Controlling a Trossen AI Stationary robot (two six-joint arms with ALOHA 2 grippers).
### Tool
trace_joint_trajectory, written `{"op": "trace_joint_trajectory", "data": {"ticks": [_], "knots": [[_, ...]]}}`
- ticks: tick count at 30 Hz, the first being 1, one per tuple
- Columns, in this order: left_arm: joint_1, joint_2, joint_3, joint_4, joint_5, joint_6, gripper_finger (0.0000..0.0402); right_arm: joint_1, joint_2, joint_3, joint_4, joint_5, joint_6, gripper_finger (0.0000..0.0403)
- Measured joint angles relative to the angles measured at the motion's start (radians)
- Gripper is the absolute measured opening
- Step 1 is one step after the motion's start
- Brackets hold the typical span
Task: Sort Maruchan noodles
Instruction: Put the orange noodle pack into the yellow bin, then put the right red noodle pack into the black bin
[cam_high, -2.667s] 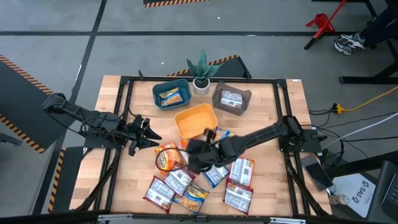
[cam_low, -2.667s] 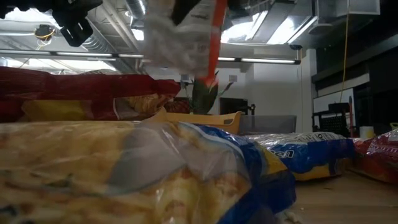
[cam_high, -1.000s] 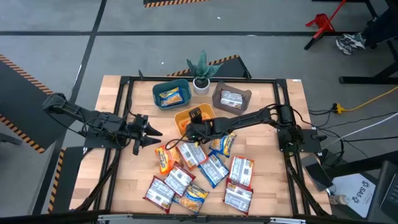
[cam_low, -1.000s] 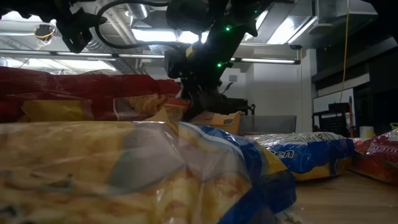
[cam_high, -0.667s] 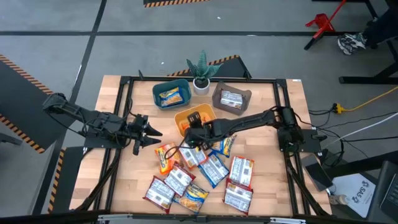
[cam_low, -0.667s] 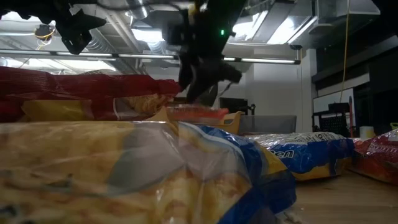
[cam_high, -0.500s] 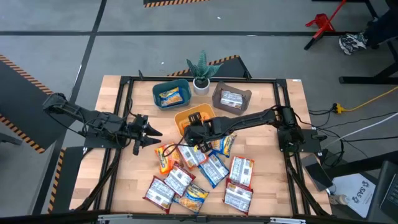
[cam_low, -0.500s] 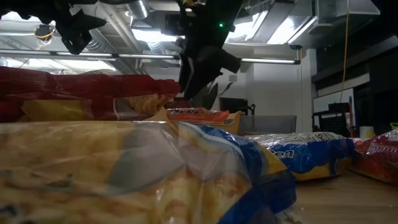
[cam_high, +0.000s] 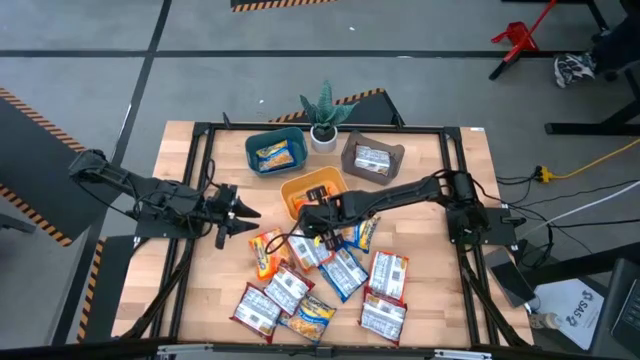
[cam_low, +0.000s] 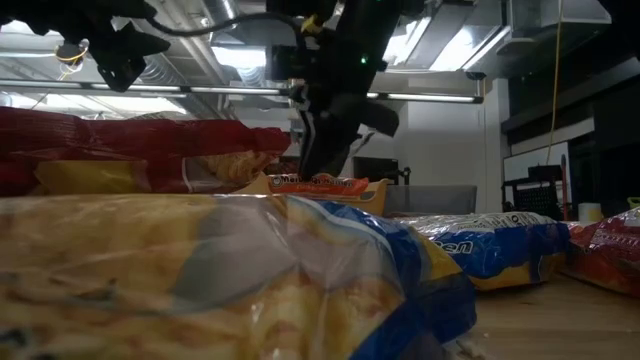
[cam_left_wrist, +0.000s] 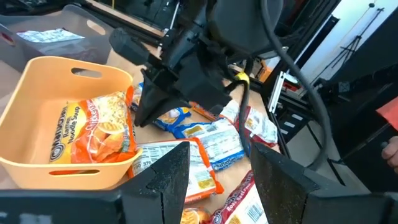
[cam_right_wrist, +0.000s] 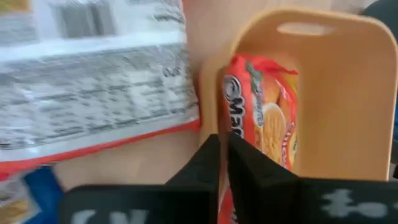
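The noodle packets are flat ramen packs. One orange packet (cam_high: 318, 190) lies in the orange bin (cam_high: 335, 178). My right gripper (cam_high: 308, 207) is over that bin's near-left corner, shut on the packet (cam_right_wrist: 267, 118). Several more packets, red-and-white, yellow-and-blue and orange, lie in a loose pile (cam_high: 320, 280) flat on the table's near half. My left gripper (cam_high: 240, 213) hovers open at the table's left, pointing at the bin (cam_left_wrist: 37, 68); it touches nothing. My right gripper pinches the orange packet by one edge (cam_right_wrist: 231, 124) between its two fingers. The fingers come from above, slanting down from the table's right side. The rest of the packet (cam_left_wrist: 93, 127) lies tilted inside the orange bin, and its top shows over the rim (cam_low: 320, 184).
A teal bin (cam_high: 275, 152) with a yellow packet and a grey bin (cam_high: 372, 158) with a red-and-white packet stand at the far edge, a small potted plant (cam_high: 322, 115) between them. Bare wood shows on the table's left and right sides.
My right gripper has moved from over the pile to the orange bin and brought the orange packet down into it. The packet, first hanging high from the gripper in the low view, now shows lying level along the bin's rim. The left arm has kept still.
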Motion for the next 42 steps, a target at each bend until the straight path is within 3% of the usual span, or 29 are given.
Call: {"op": "trace_joint_trajectory", "data": {"ticks": [14, 26, 31, 35, 42], "knots": [[0.000, 0.000, 0.000, -0.003, -0.001, 0.005, 0.0164, -0.074, 0.001, -0.036, 0.101, -0.022, 0.000, 0.0002], [0.000, 0.000, 0.000, -0.007, -0.002, 0.006, 0.0164, -0.010, -0.107, -0.035, 0.015, 0.031, 0.130, 0.0001], [0.000, 0.000, 0.000, -0.007, -0.030, 0.006, 0.0164, -0.021, -0.088, -0.035, -0.027, 0.043, 0.217, 0.0001], [0.000, 0.000, 0.000, -0.011, -0.030, -0.001, 0.0164, -0.014, -0.083, -0.036, -0.173, 0.009, 0.383, 0.0001], [0.000, 0.000, 0.000, -0.009, -0.018, -0.015, 0.0164, 0.140, -0.165, -0.036, -0.624, 0.056, 0.933, 0.0001]]}}
